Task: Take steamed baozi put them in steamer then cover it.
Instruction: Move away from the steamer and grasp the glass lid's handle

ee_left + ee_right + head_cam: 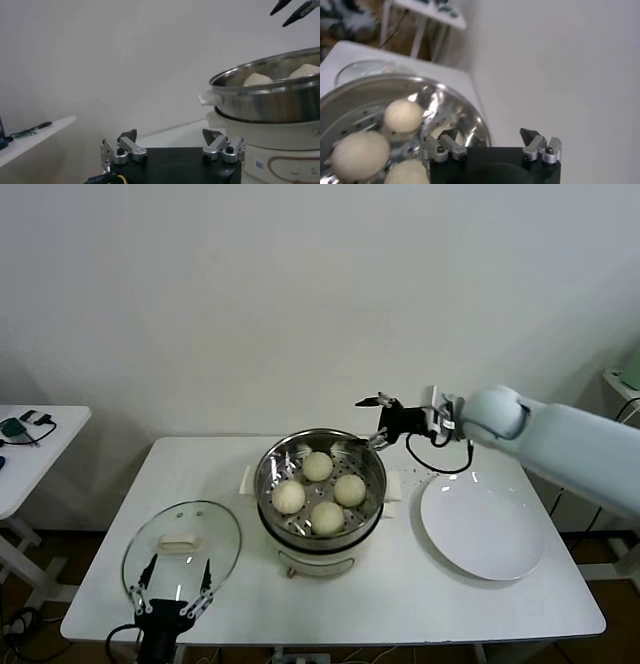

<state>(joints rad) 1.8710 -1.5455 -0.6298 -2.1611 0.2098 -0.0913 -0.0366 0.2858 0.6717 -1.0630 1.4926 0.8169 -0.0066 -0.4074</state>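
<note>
Head view, from the left edge: a second white side table sits at the mid-left of the frame with small dark items on it. Next comes the main white desk, filling the lower half of the frame. At its lower left the cover, clear glass with a metal rim and a cream oblong handle, lies flat on the desk. The left pincer is at the bottom edge of the frame, just below the cover's near rim, its fingers spread apart and holding nothing.

At the centre of the frame stands the steamer, a shiny steel pot on a white base, uncovered. All four steamed baozi rest on its perforated floor, one toward each side, close together.

Just right of the steamer's far rim, in the upper middle right, the right pincer hovers above the pot's edge, released and empty, its dark fingers well apart. Its pale arm reaches in from the right edge of the frame. Below it, at the lower right, a flat white plate lies bare on the desk, just beside the steamer's base.
</note>
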